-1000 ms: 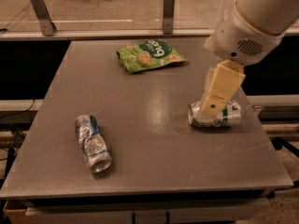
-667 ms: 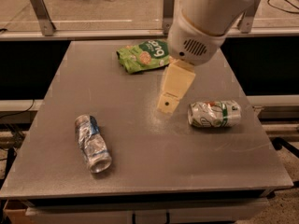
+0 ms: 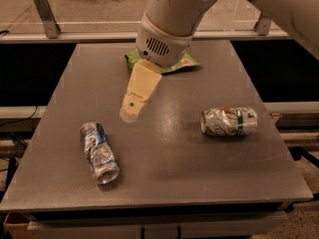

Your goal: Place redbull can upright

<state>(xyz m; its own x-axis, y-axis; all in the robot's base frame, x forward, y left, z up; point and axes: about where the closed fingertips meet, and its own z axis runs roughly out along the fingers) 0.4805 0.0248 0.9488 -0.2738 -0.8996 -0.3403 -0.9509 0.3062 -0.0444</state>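
The redbull can (image 3: 98, 152) is slim, dented and silver with blue patches. It lies on its side at the front left of the grey table (image 3: 169, 178), its shiny top facing the front edge. My gripper (image 3: 129, 114) hangs above the table, up and to the right of the can and apart from it. It holds nothing that I can see. My white arm reaches in from the top of the view.
A fatter white-and-green can (image 3: 229, 121) lies on its side at the right of the table. A green snack bag (image 3: 187, 62) lies at the back, partly hidden by my arm. A metal rail (image 3: 60, 35) runs behind the table.
My gripper has swung left, from over the white-and-green can across the middle of the table toward the redbull can. Both cans have stayed put.
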